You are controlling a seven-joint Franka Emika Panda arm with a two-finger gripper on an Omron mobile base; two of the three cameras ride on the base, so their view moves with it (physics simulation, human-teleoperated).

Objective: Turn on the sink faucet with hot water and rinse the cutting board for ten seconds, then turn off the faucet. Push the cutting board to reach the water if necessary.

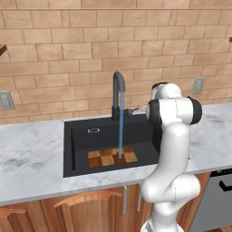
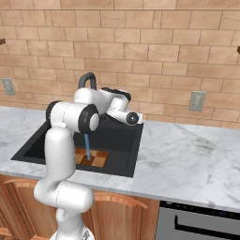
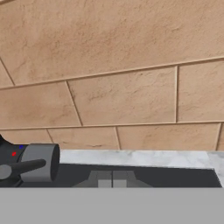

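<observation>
Water (image 1: pixel 121 122) runs from the faucet (image 1: pixel 118 93) onto the cutting board (image 1: pixel 112 157) to rinse it, while the gripper (image 3: pixel 112 179) waits shut and empty by the lever (image 3: pixel 24 166).

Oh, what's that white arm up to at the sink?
It's rinsing a cutting board. The faucet is running, and its water falls straight onto the board lying in the black sink. The gripper is shut, holding nothing, up beside the faucet's lever by the brick wall.
</observation>
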